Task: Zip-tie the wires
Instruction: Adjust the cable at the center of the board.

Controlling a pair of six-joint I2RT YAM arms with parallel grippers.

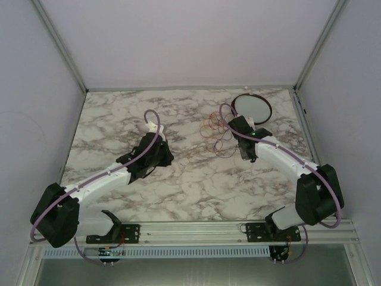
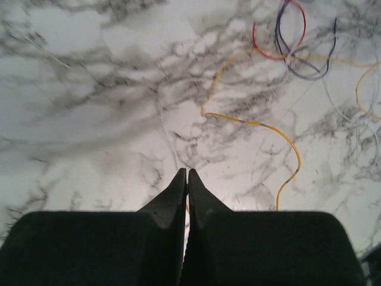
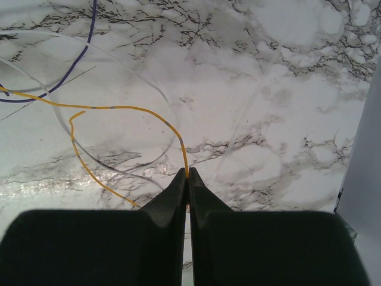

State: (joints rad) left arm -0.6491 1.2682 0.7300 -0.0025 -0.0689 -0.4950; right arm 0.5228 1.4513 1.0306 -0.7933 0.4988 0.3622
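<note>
The wires (image 1: 215, 132) lie as a loose tangle of thin loops on the marble table, right of centre. My right gripper (image 1: 246, 156) is just right of the tangle. In the right wrist view it (image 3: 188, 171) is shut on a yellow wire (image 3: 119, 108) that runs straight into its tips. My left gripper (image 1: 166, 157) is left of the tangle, apart from it. In the left wrist view it (image 2: 187, 171) is shut. A sliver of yellow shows in the slit, and I cannot tell if it is clamped. A yellow wire (image 2: 262, 125) and red and purple loops (image 2: 292, 53) lie ahead of it.
A dark-rimmed round white dish (image 1: 252, 107) stands at the back right, just behind the right wrist. Thin pale wires (image 3: 149, 89) and a purple wire (image 3: 71, 68) curve over the table left of the right gripper. A wall (image 3: 363, 179) is close on its right.
</note>
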